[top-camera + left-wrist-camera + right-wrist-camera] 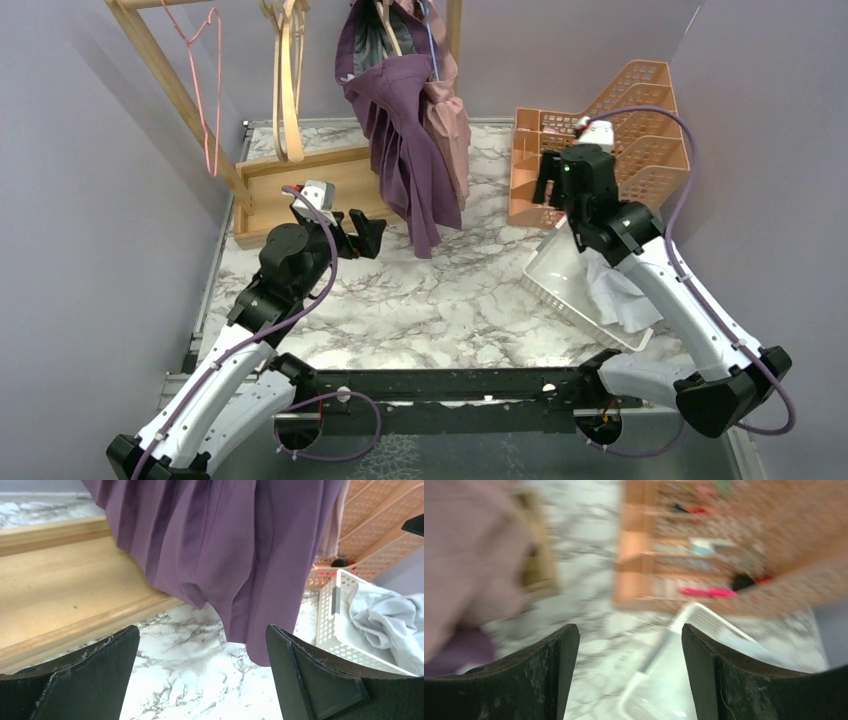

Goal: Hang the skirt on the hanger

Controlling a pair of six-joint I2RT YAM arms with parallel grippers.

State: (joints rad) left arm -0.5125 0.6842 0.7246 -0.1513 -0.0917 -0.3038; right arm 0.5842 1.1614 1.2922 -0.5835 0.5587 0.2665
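Left gripper (362, 233) hangs well above the marble table (440, 310) with its jaws spread wide and nothing between them. The wrist view shows the tabletop and the skirt's hem beyond the gap between the two black fingers (90, 675).

Just ahead of it, and slightly to its right, hangs the purple pleated skirt (405, 165). The longest point of the hem hangs well above the table right in front of the open jaws, without touching them. The skirt runs up from there to a hanger (390, 38) at the top of the wooden rack. The top edge of the overhead picture cuts off how the waistband sits on it. A pink garment (452, 125) hangs against the skirt on the side away from this gripper. The rack's wooden base (300, 180) lies just beside the gripper on its left, under the skirt's far folds. Spare wooden hangers (288, 90) and a pink wire hanger (207, 85) hang further left.

The right gripper (547, 185) is raised in the air, well apart from the skirt, which hangs off to its left. Its wrist view is blurred, but the jaws plainly stand wide apart and hold nothing. The orange baskets (630, 130) stand just ahead of it and to its right. The white basket (570, 295) sits below and behind it, with a crumpled white cloth (622, 295) inside, under the arm.
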